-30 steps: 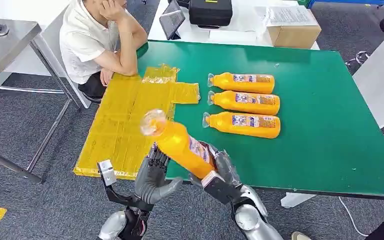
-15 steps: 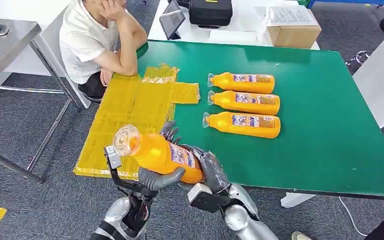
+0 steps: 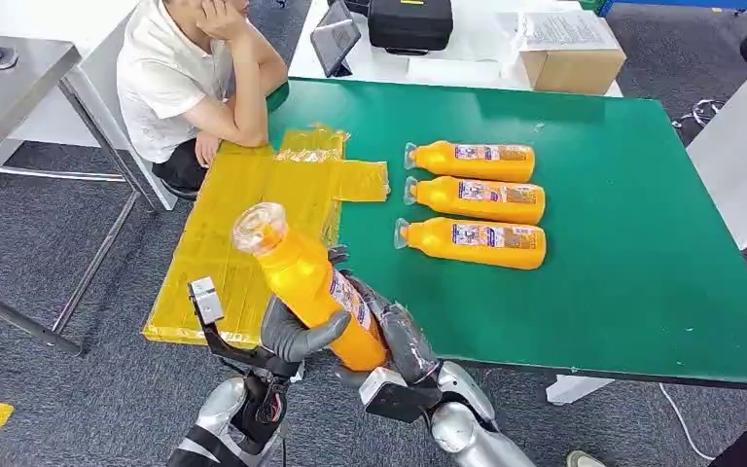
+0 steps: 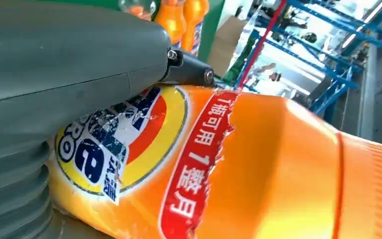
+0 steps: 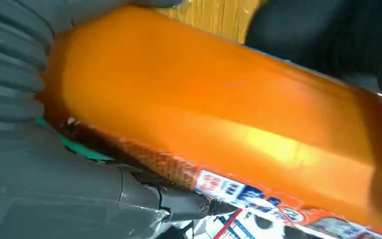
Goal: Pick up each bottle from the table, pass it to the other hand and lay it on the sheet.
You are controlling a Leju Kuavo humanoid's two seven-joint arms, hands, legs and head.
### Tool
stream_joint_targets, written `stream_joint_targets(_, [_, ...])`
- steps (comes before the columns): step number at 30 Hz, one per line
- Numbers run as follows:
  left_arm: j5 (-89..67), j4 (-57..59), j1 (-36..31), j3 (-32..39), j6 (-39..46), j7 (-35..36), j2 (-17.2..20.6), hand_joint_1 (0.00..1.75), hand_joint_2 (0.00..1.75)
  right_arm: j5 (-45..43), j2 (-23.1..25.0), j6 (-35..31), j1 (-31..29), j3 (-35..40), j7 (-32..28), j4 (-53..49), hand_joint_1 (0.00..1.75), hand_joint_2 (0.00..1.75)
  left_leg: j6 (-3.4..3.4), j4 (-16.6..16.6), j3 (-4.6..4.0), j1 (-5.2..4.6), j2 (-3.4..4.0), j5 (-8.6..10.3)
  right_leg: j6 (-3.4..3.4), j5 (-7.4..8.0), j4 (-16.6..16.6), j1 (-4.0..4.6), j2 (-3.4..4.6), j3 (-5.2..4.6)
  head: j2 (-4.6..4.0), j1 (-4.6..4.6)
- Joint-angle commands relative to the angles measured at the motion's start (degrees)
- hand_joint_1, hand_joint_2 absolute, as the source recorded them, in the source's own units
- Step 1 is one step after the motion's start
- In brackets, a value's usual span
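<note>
A person (image 3: 190,83) sits at the far left corner of the green table (image 3: 622,282), beside the yellow sheet (image 3: 243,243), which covers the table's left part and hangs past its left edge. Over the sheet's near edge the left hand (image 3: 297,331) wraps its thumb and fingers round the held bottle (image 3: 311,282), cap tilted up and away to the left. The right hand (image 3: 399,336) cups the bottle's base from the other side, fingers opening away from it. Further right, three bottles (image 3: 472,199) lie side by side on bare green, well apart from the hands, with open table around them.
</note>
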Motion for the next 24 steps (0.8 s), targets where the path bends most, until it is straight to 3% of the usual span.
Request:
stream_joint_targets(1, [0.22, -1.06, -1.92, 1.61, -0.26, -0.06, -0.42, 1.75, 1.75, 0.26, 0.26, 0.88, 0.7, 2.58, -0.08, 4.56, 0.0, 1.75, -0.07, -0.02, 0.13, 0.06, -0.03, -0.05, -0.07, -0.04, -0.04, 0.06, -0.02, 0.16, 0.0, 0.0])
stream_joint_targets(10, [0.21, -1.02, -1.89, 1.61, -0.27, -0.09, -0.43, 1.75, 1.75, 0.25, 0.36, 0.94, 0.58, 2.6, -0.07, 4.48, 0.0, 1.75, -0.09, -0.04, 0.22, 0.06, -0.06, -0.06, -0.1, -0.08, -0.06, 0.06, -0.04, 0.25, 0.0, 0.0])
stream_joint_targets(11, [0.01, -0.76, -1.83, 2.48, 0.69, -0.92, -0.76, 1.75, 1.75, -0.05, 0.42, 0.66, 1.14, 2.01, 0.11, 4.1, 0.0, 0.0, -0.12, -0.03, 0.31, 0.11, -0.06, -0.11, -0.13, -0.11, -0.08, 0.1, -0.03, 0.35, 0.0, 0.0])
stream_joint_targets(15, [8.0, 0.33, -2.55, 8.97, 3.04, 1.6, -1.86, 1.75, 1.75, -0.56, 1.11, -1.88, 2.76, 0.73, -1.99, 3.13, 0.0, 0.0, -0.11, -0.03, 0.24, 0.1, -0.08, -0.09, -0.11, -0.09, -0.07, 0.09, -0.06, 0.29, 0.0, 0.0])
stream_joint_targets(21, [5.94, 4.06, -5.48, 15.17, 7.1, -1.35, -0.29, 1.75, 1.75, -5.59, 1.62, -10.63, 5.21, -1.29, -2.45, -3.31, 0.0, 0.0, -0.13, -0.03, 0.23, 0.08, 0.01, -0.07, -0.13, -0.07, -0.02, 0.08, 0.02, 0.22, 0.0, 0.02])
stream_joint_targets(23, [-2.92, 7.04, -7.11, 14.63, 14.84, -4.22, 1.59, 1.75, 1.75, -6.23, 1.37, -17.93, 6.79, -2.67, -2.45, -6.42, 0.0, 0.0, -0.13, -0.04, 0.25, 0.07, -0.02, -0.06, -0.14, -0.08, -0.01, 0.06, 0.0, 0.24, 0.0, 0.02])
stream_joint_targets(24, [-16.63, 16.79, -12.42, 12.15, 33.55, -1.68, 4.98, 1.75, 1.75, 2.03, 5.59, -27.59, 12.17, -15.26, -2.45, -18.12, 0.0, 0.0, -0.12, -0.06, 0.23, 0.06, -0.05, -0.04, -0.13, -0.07, -0.02, 0.06, -0.03, 0.22, 0.0, 0.0])
